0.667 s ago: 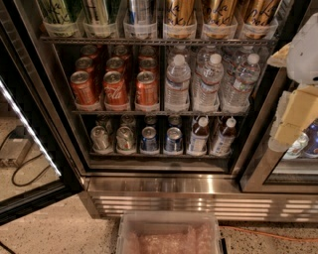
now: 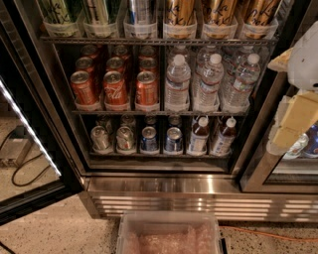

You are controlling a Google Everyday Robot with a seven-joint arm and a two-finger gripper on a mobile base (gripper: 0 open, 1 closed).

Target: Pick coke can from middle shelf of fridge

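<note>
The fridge [image 2: 164,184] stands open, its glass door [image 2: 30,133] with the white light strip swung out to the left. The middle shelf [image 2: 161,112] holds red coke cans in three lanes at its left half; the front ones are the left can [image 2: 83,89], the centre can [image 2: 115,89] and the right can [image 2: 147,88], with more behind them. My gripper [image 2: 294,123], on the cream and white arm, hangs at the right edge, outside the fridge, to the right of the shelf and well away from the cans.
Water bottles [image 2: 208,82] fill the middle shelf's right half. Tall cans [image 2: 179,15] stand on the top shelf. Silver and blue-silver cans [image 2: 149,139] and small bottles [image 2: 198,135] are on the bottom shelf. A clear plastic bin [image 2: 169,233] sits on the floor in front.
</note>
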